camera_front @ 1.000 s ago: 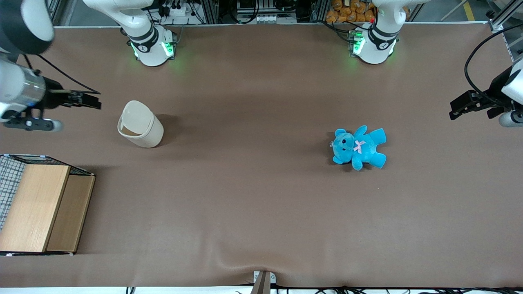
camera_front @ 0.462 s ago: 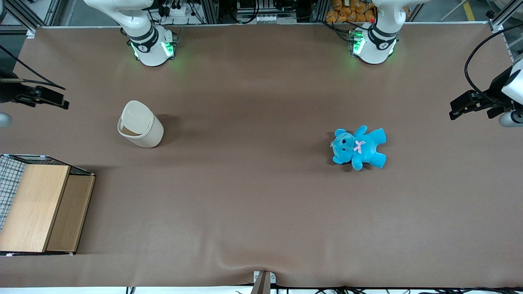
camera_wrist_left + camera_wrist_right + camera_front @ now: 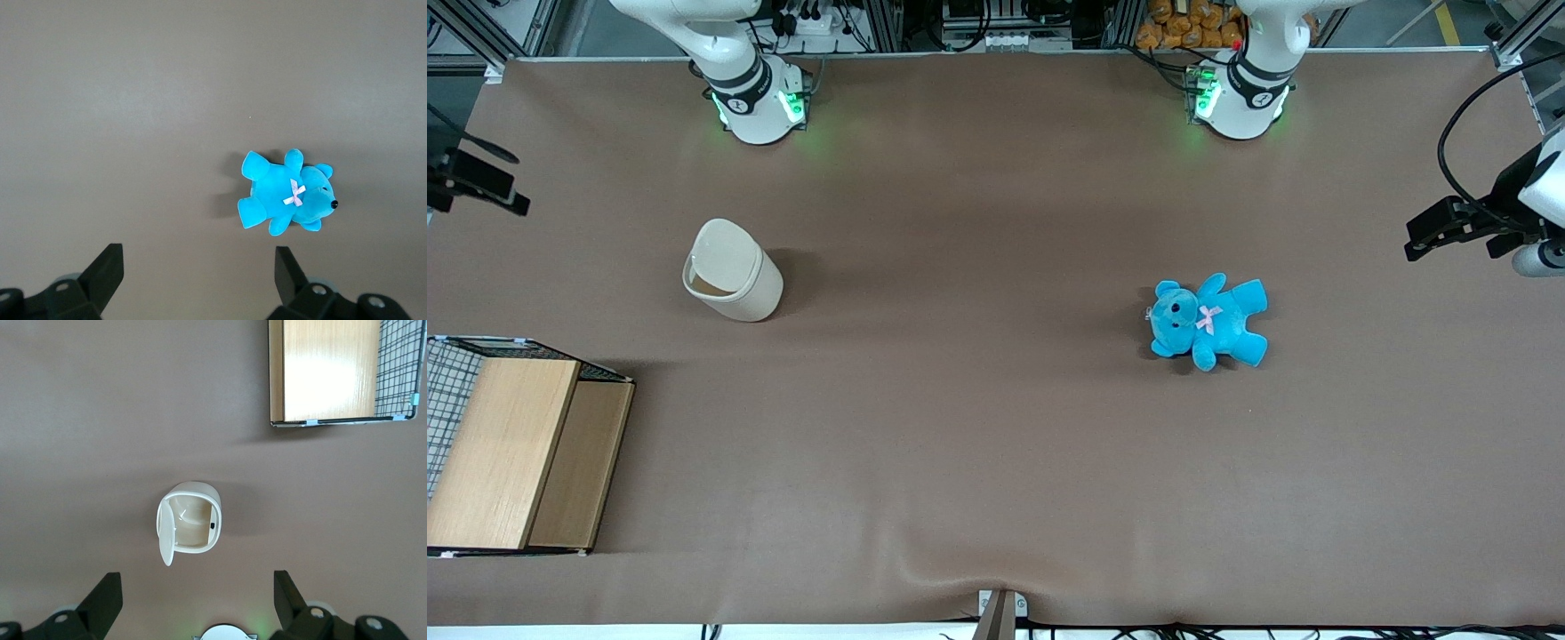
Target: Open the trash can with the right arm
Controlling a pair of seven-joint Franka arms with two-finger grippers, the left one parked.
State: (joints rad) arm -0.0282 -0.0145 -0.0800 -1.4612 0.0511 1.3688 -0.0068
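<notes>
The cream-white trash can (image 3: pixel 740 286) stands upright on the brown table, its hinged lid (image 3: pixel 725 247) swung up and the inside showing. The right wrist view looks straight down into the trash can (image 3: pixel 193 520), with the lid (image 3: pixel 164 535) standing on edge beside the opening. My right gripper (image 3: pixel 509 197) hangs high at the working arm's end of the table, well apart from the can and touching nothing. In the wrist view the gripper (image 3: pixel 198 600) is open wide, and nothing sits between its black fingers (image 3: pixel 107 597).
A wooden box with wire mesh (image 3: pixel 516 453) sits nearer the front camera than the can, and it also appears as the wooden box (image 3: pixel 330 370) in the right wrist view. A blue teddy (image 3: pixel 1209 320) lies toward the parked arm's end. Both arm bases (image 3: pixel 758 102) stand at the table's back edge.
The right arm has pulled away from the trash can toward the working arm's end of the table, mostly leaving the front view. The can and its raised lid have not moved.
</notes>
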